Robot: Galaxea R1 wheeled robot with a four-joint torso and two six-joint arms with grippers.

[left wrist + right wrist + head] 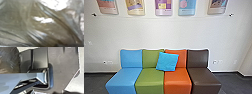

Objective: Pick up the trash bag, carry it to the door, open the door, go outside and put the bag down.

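1. the claws, left and right: whether either is wide, narrow or clamped on plastic cannot be told here.
2. the trash bag [23,25], glossy and creased, looms close in the left wrist view. if only a thin fold carries the load, its weight could tear the film or slide it loose.
3. in the right wrist view, the bag lies beside the robot's dark base plate [63,67] and jointed bar [12,78]; contact cannot be told. a swing on a turn could snag it on either's edge.
4. ahead, a row of blue [124,77], green [150,77], orange [177,77] and brown [202,76] seats backs onto a white wall [159,32]. driving straight on would risk striking their front edges.
5. dark floor [234,83] flanks both ends of the row, likely the better room for manoeuvre.
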